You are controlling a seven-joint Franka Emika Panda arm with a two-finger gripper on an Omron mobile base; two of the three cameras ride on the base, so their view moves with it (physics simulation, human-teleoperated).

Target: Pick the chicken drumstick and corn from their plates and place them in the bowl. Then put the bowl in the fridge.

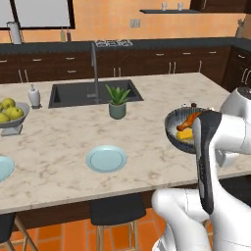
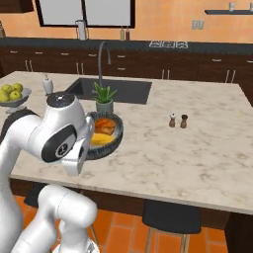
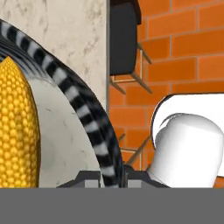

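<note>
The dark grey bowl (image 1: 172, 128) (image 2: 115, 134) hangs tilted over the island counter's near edge. It holds the orange-brown chicken drumstick (image 1: 188, 121) (image 2: 105, 124) and the yellow corn (image 1: 185, 135) (image 2: 101, 139). In the hand view the bowl's striped rim (image 3: 89, 120) runs down between the fingertips of my gripper (image 3: 111, 177), which is shut on it, with the corn (image 3: 17, 131) at the left. One pale blue plate (image 1: 106, 158) lies bare near the front of the counter. A second plate (image 1: 4, 166) shows at the left edge. The fridge is out of view.
A footed fruit bowl of apples (image 1: 11, 115) (image 2: 12, 93) stands at the left, and a soap dispenser (image 1: 34, 96) by the sink (image 1: 93, 92). A potted plant (image 1: 117, 101) (image 2: 104, 98) sits just behind the bowl. Salt and pepper shakers (image 2: 178, 120) stand mid-counter. Dark stools (image 1: 115, 211) sit under the edge.
</note>
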